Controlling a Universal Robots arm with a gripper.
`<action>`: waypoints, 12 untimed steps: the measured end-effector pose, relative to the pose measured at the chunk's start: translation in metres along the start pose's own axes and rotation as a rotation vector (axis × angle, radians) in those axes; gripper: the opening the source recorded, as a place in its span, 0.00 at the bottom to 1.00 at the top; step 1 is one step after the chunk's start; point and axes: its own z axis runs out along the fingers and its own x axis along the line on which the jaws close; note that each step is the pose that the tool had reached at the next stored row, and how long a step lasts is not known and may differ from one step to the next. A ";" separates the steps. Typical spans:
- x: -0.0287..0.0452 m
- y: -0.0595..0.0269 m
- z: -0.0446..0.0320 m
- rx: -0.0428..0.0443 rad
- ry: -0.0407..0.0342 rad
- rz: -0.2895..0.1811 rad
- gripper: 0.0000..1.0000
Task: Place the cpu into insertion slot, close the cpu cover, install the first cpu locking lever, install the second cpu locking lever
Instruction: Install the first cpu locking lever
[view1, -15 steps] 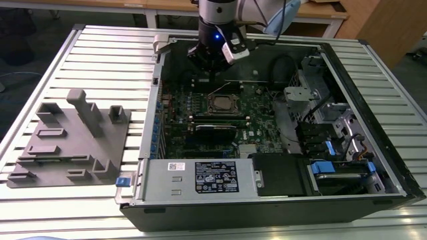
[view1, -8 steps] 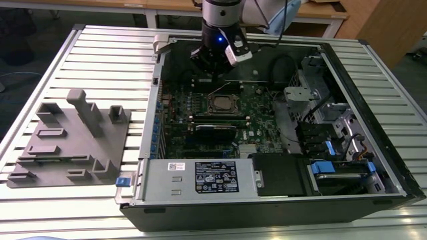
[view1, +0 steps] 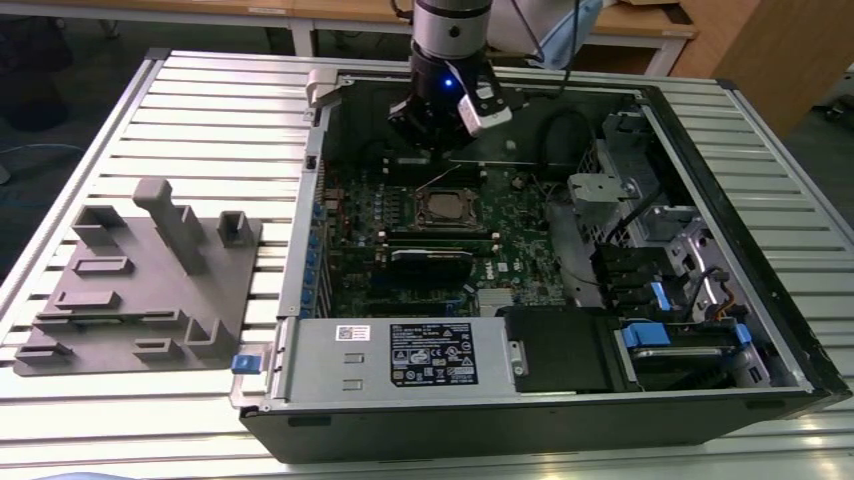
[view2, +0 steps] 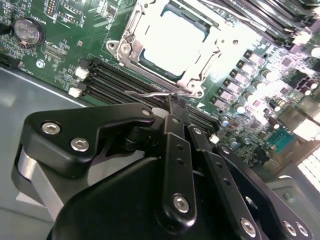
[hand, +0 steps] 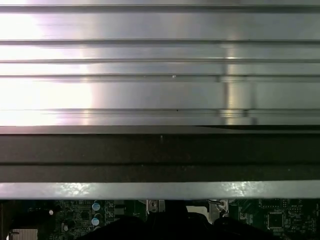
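The chip (view1: 447, 206) already sits in its socket (view2: 150, 59) near the exterior view's middle, with the cover (view2: 131, 44) down, while the gripper (view2: 172, 101), fingers narrow together, touches a thin lever (view2: 145, 93), seemingly not latched yet.

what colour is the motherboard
The motherboard is green, clearest in the second wrist view.

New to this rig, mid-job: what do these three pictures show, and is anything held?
A robot arm with a black claw works over an open black computer case on a slatted metal table. The exterior view looks down on it; a grey fixture block lies at its left. Both wrist views ride on the arm. The second shows the claw tip at a thin wire lever beside the silver-grey square chip, inside its silver frame cover. Whether the lever is gripped is unclear.
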 end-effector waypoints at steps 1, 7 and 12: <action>-0.0005 0.0000 0.0013 0.0000 0.0000 0.001 0.11; -0.0028 -0.0001 0.0077 0.0001 -0.0001 0.005 0.11; -0.0047 0.0003 0.0094 0.0001 -0.0003 0.009 0.11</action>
